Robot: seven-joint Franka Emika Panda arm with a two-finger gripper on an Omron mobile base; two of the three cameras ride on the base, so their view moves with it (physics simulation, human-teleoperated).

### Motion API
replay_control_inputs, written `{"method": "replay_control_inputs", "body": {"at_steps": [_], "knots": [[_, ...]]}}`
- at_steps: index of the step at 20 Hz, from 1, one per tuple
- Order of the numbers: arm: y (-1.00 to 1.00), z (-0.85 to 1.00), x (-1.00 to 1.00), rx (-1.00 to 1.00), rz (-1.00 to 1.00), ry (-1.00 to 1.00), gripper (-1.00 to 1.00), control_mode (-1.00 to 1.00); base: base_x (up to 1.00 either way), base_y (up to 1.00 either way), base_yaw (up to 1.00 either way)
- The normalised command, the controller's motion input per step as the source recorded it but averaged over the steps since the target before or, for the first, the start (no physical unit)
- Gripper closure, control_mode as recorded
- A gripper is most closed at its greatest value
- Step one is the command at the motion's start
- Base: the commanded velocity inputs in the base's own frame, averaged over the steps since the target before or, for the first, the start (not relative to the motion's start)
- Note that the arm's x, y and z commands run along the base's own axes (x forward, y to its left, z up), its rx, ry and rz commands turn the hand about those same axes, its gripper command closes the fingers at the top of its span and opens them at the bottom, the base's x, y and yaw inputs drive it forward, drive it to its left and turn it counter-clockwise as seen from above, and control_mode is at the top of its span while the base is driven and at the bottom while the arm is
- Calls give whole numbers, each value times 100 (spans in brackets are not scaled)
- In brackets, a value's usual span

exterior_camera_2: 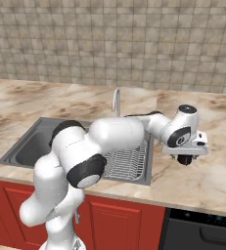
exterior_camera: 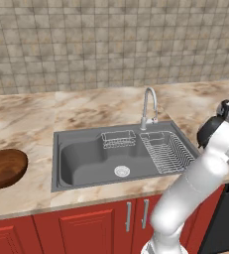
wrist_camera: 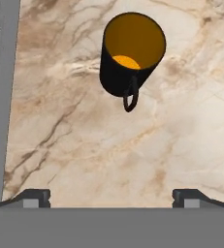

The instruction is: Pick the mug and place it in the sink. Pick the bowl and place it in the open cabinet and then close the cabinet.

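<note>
A black mug (wrist_camera: 132, 53) with an orange inside stands upright on the marble counter, its handle turned toward my gripper (wrist_camera: 112, 197). The gripper is open and empty, hovering above the counter short of the mug. In the right base view the white hand (exterior_camera_2: 190, 141) hangs over the counter right of the sink (exterior_camera_2: 26, 146), with the dark mug (exterior_camera_2: 185, 160) just under it. The grey sink (exterior_camera: 86, 163) lies mid-counter. The brown wooden bowl (exterior_camera: 6, 167) rests on the counter far left of it. The cabinet is in view.
A curved silver faucet (exterior_camera: 149, 101) rises behind the basin. A wire rack (exterior_camera: 166, 151) and a small wire basket (exterior_camera: 118, 139) sit inside it. Red base cabinets (exterior_camera: 86, 228) run below the counter, with a dark appliance front (exterior_camera_2: 202, 229) at the right.
</note>
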Motion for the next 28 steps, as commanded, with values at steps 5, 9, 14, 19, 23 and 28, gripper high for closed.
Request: {"method": "replay_control_inputs", "body": {"at_steps": [5, 9, 14, 19, 23, 28], "knots": [[-26, -14, 34, 1, 2, 15, -100, -100, 0, 0, 0], [-29, -16, 36, 1, 4, 16, -100, -100, 0, 0, 0], [-16, -19, 35, 0, 2, 13, -100, -100, 0, 0, 0], [-18, -16, 21, 1, 8, 3, -100, -100, 0, 0, 0], [-28, -27, 2, 13, 8, 0, -100, -100, 0, 0, 0], [-6, -38, 1, 7, 5, 0, -100, -100, 0, 0, 0]]}}
